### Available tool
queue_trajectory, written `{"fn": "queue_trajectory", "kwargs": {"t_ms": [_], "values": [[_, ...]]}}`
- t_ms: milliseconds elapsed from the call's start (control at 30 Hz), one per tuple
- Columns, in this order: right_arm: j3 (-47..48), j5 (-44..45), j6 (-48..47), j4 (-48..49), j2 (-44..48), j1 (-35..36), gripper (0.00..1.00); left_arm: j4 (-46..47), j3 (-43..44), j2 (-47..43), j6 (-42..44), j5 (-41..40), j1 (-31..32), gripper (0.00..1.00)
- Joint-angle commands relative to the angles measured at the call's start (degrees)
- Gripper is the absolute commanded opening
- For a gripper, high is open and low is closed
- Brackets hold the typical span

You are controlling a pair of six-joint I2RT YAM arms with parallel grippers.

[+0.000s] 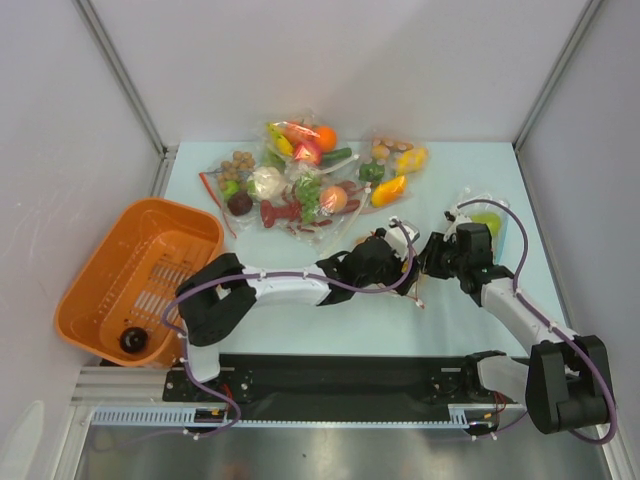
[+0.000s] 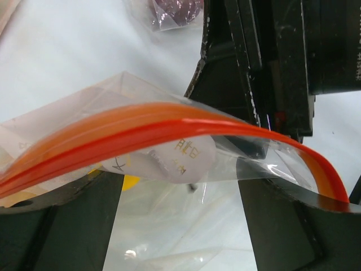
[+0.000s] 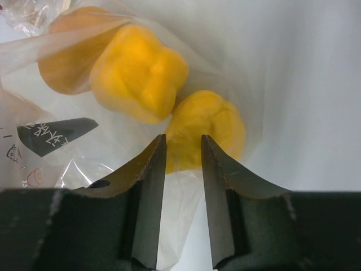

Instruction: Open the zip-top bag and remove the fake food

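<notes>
Working the opening step: the thin clear zip-top bag with the orange-red zip strip (image 2: pixel 169 127) is hanging between the two arms about mid-worktop, a little toward the right edge. The strip is arching across the left wrist view as one band, so I judge the mouth not yet parted. The fake food, glossy yellow plastic toy pieces (image 3: pixel 138 73) with an orange piece (image 3: pixel 65 68) behind them, is sitting inside the film.

- Left gripper (image 2: pixel 176 189): fingers (image 2: pixel 56 226) are standing wide apart, released, with the zip strip draping over them and its right end lying on the right-hand finger.
- Right gripper (image 3: pixel 183 141): fingers are sitting close together with a narrow gap, film running through it and a yellow piece just beyond the tips. I cannot tell whether they are biting the plastic.

Next move, as I read it: the left fingers pinching one lip just under the strip while the right holds the opposite wall, then both pulling apart. That is calling for a single-layer pinch, since catching both walls would only clamp the zip.

Pose: the left arm is reaching low from the near-left corner across the pale worktop (image 1: pixel 330 320). The right arm is angling in from the near-right corner, and the wrists are facing each other, near.

Also noting an orange plastic basket (image 1: pixel 100 250) at the left edge with a dark round ball (image 1: pixel 133 340) in it, and a pile of other clear bags of toy food (image 1: pixel 300 190) by the far edge.
</notes>
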State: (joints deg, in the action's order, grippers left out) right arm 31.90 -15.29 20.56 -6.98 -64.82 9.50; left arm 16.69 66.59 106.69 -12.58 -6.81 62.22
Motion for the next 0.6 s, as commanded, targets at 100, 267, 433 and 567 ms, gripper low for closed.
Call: {"fn": "queue_trajectory", "kwargs": {"t_ms": [100, 267, 433, 567], "values": [[-1.23, -1.85, 0.36, 1.97, -0.66, -0.18, 0.29, 2.03, 4.25, 3.25, -0.17, 1.10, -0.34, 0.84], [-1.40, -1.59, 0.28, 1.89, -0.31, -0.27, 0.26, 0.72, 5.31, 4.57, -0.43, 0.48, -0.34, 0.77], [-1.49, -1.59, 0.36, 2.06, -0.57, -0.27, 0.24, 0.71, 5.48, 4.84, 0.01, 0.74, -0.34, 0.63], [-1.40, -1.50, 0.27, 1.62, -0.14, -0.36, 0.24, -1.48, 6.36, 5.54, 0.01, 1.53, -0.34, 0.49]]}}
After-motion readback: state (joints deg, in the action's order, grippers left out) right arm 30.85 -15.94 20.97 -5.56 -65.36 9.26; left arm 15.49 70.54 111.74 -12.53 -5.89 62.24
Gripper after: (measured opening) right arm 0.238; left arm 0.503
